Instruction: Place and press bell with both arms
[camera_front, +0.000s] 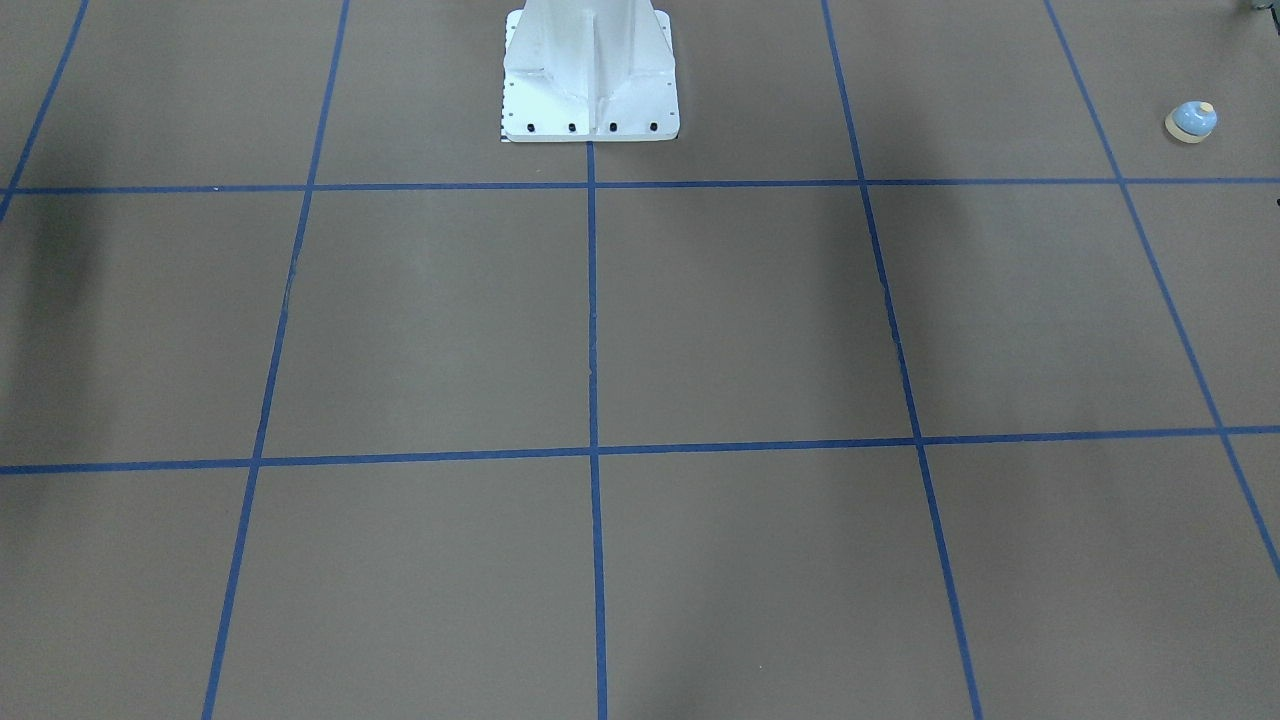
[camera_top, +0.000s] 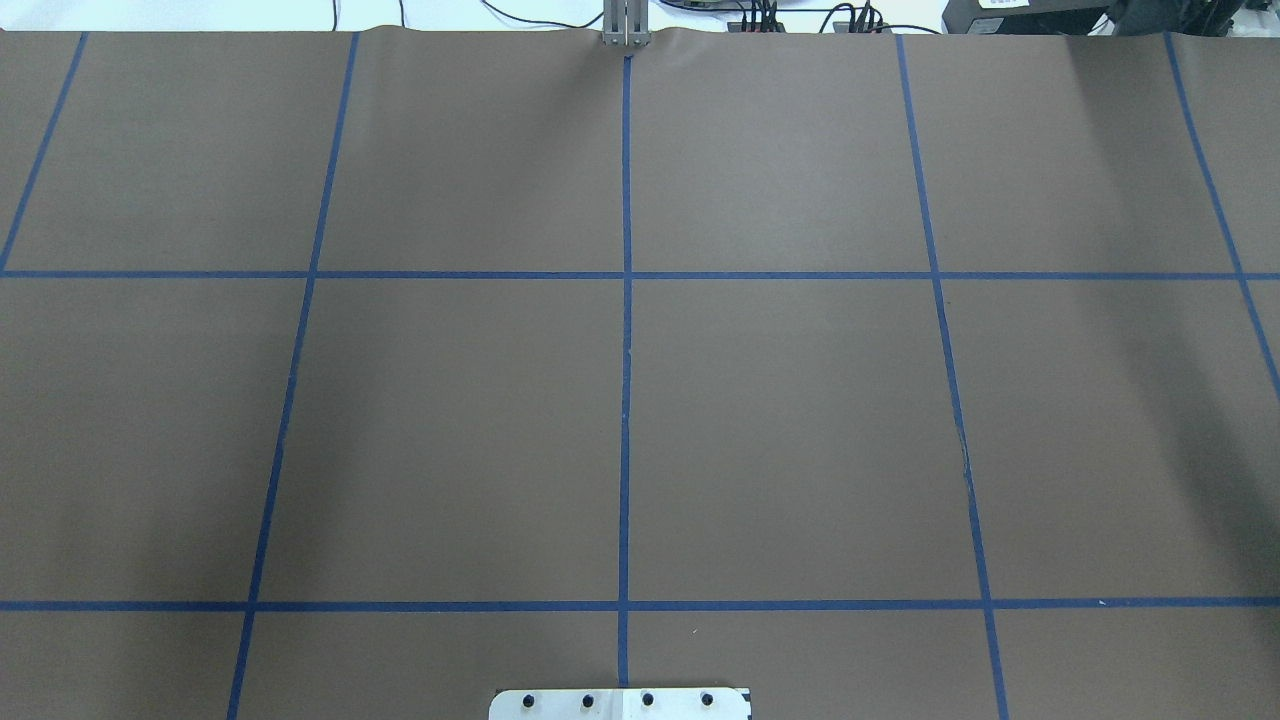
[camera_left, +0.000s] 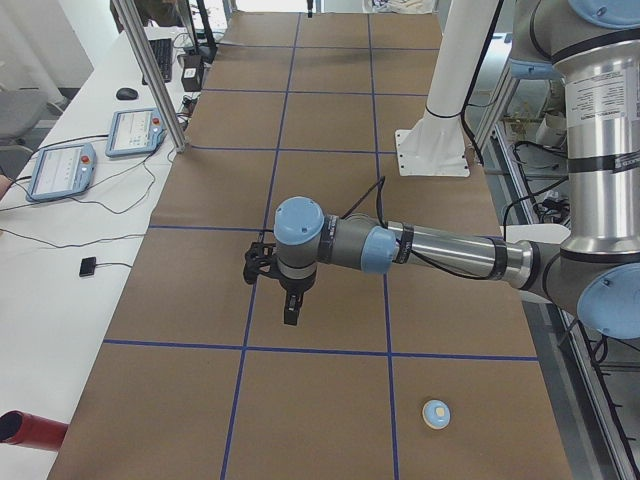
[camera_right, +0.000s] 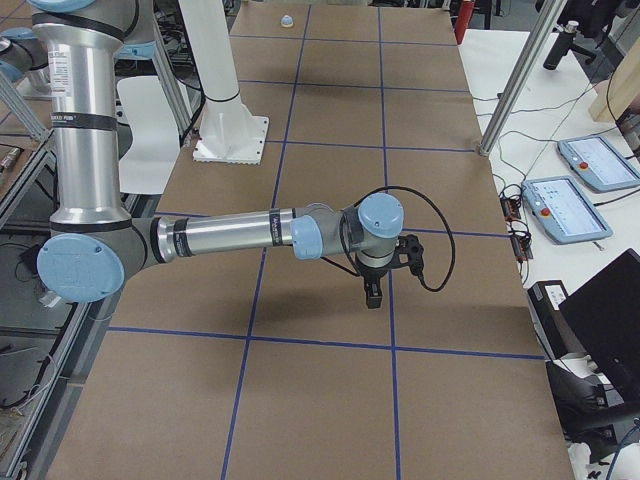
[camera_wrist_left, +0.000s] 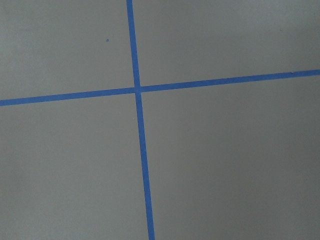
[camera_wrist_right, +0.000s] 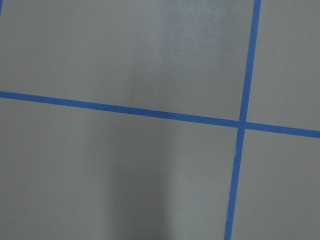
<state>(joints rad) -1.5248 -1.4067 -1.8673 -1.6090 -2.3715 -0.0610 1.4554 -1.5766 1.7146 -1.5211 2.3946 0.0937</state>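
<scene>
The small light-blue bell with its cream button stands upright on the brown table, alone near the robot's left end. It also shows in the exterior left view and far off in the exterior right view. My left gripper hangs above the table, pointing down, well away from the bell. My right gripper hangs likewise above the table's other end. Both show only in the side views, so I cannot tell if they are open or shut. The wrist views show only brown paper and blue tape lines.
The white bolted pedestal stands at the robot's edge of the table. Teach pendants and cables lie on the white side bench, with aluminium posts at its edge. A red cylinder lies at the near left corner.
</scene>
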